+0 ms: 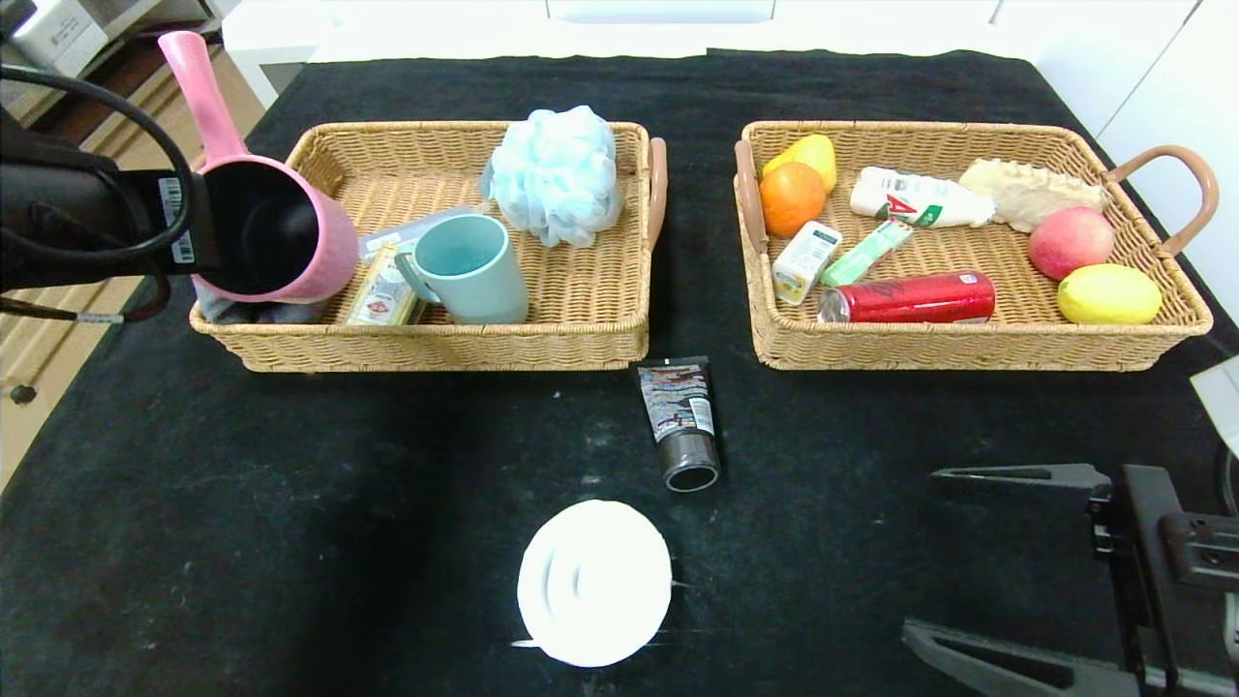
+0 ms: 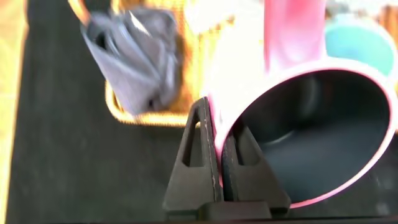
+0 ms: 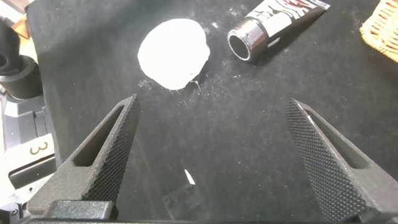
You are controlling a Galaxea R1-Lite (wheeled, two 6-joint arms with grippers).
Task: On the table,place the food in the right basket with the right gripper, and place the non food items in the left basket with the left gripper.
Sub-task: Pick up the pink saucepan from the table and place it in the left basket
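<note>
Legible text is scarce. Digit "3" on a white tag at the arm's base, right wrist view. Barcode sticker on left arm's wrist, digits too small to read. White bottle in the right basket: big red mark, maybe an "A", can't confirm. Black tube label, red can script, small carton, yellow pack in left basket: print visible, not readable.

White cabinets behind; wooden floor.
</note>
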